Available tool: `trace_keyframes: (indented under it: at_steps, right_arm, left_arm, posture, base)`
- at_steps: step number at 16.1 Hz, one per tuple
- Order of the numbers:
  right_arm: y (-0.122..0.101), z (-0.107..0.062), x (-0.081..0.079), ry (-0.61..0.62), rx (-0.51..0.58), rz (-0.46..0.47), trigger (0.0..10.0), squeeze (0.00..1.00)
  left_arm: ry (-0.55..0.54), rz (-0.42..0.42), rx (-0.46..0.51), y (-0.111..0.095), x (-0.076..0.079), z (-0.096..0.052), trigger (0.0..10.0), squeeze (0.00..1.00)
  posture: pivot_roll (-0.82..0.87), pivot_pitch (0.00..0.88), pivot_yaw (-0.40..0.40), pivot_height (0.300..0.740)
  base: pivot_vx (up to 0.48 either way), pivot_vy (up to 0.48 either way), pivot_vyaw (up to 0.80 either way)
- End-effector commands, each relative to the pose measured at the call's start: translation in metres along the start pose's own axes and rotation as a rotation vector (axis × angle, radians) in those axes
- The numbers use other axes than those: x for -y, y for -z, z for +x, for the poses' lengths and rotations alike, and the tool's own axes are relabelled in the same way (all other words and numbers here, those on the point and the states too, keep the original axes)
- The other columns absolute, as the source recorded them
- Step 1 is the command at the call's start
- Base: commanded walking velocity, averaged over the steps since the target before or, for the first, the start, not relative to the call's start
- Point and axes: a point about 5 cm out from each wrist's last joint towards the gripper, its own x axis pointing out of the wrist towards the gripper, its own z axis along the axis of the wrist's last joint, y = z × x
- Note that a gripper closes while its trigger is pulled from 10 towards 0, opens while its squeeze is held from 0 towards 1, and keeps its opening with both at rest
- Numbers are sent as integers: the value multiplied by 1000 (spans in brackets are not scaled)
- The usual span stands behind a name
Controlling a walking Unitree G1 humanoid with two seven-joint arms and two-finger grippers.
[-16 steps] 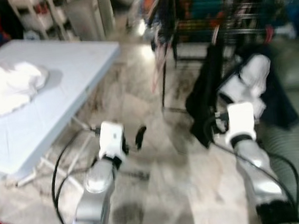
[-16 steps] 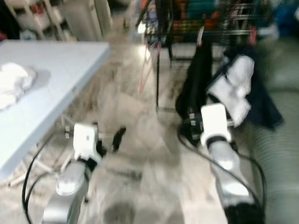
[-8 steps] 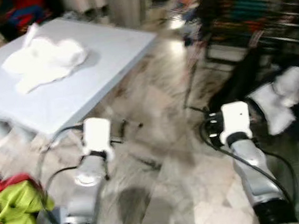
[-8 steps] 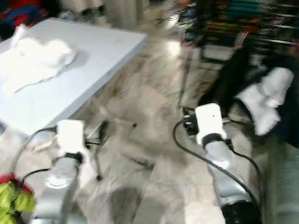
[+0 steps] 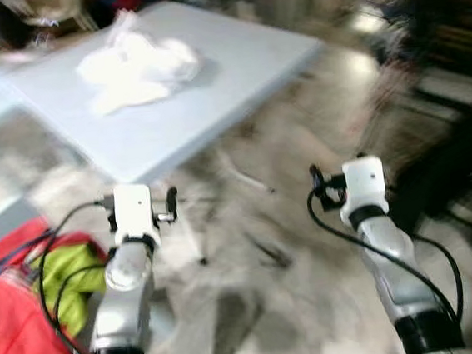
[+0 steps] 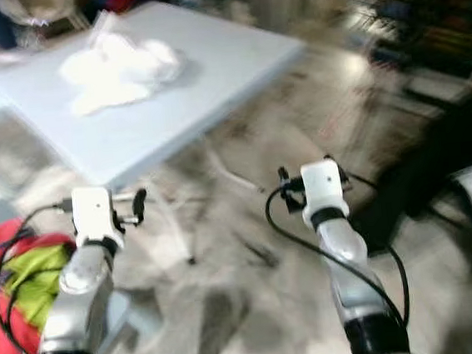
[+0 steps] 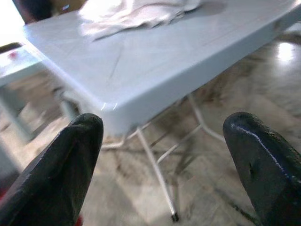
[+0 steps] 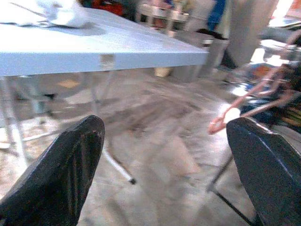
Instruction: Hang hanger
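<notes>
Left gripper (image 7: pixel 162 160): both black fingers (image 7: pixel 56 174) spread wide, nothing between them; carried low over the floor, lower left of the head view, aimed at the table's near corner.

Right gripper (image 8: pixel 164 169): fingers (image 8: pixel 263 174) likewise spread wide and empty; lower centre-right of the head view, aimed past the table legs toward the far clutter.

Hanger (image 8: pixel 244 101): a pink, thin, hooked shape at the right of the right wrist view, ahead of the right gripper and well apart from it. Probably the task's hanger, though blur leaves that unsure. Its long axis appears to run roughly crosswise to the fingers, hook end nearer. The right arm is the nearer; the left faces away from it.

Table (image 5: pixel 212 104): pale blue folding top, upper left to centre of the head view.

White cloth (image 5: pixel 137 65): crumpled heap on the table top, upper left.

Red bag (image 5: pixel 21 331): lower left, on a chair beside the left arm, with a yellow-green item (image 5: pixel 65 273) in it.

Floor (image 5: pixel 274 307): pale stone, blurred.

Judgement: hanger not yet in hand; approach stage.
</notes>
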Motion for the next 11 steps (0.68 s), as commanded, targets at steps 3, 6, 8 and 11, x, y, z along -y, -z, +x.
trace_keyframes:
  at_steps: [3, 6, 8, 11]
  right_arm:
    - [-2, 0, 0, -11, 14, 3, 10000, 0]
    - [-3, -1, -3, -29, 20, 5, 10000, 0]
    - [-3, -2, -4, -38, 22, 13, 10000, 0]
    - [-3, -3, 0, -20, 21, 51, 10000, 0]
  left_arm:
    - [-13, 9, -10, 1, -1, 1, 10000, 0]
    - [-29, -3, -13, 1, -3, 2, 10000, 0]
    - [-37, -15, -14, 1, -4, 1, 10000, 0]
    - [-36, -34, -16, 3, -4, 1, 10000, 0]
  posture:
    - [-48, 0, 33, 740]
    - [-49, 0, 35, 740]
    - [-51, 0, 33, 740]
    - [-54, 0, 30, 740]
  base:
    - [0, 0, 800]
    - [0, 0, 800]
    - [0, 0, 800]
    - [0, 0, 267]
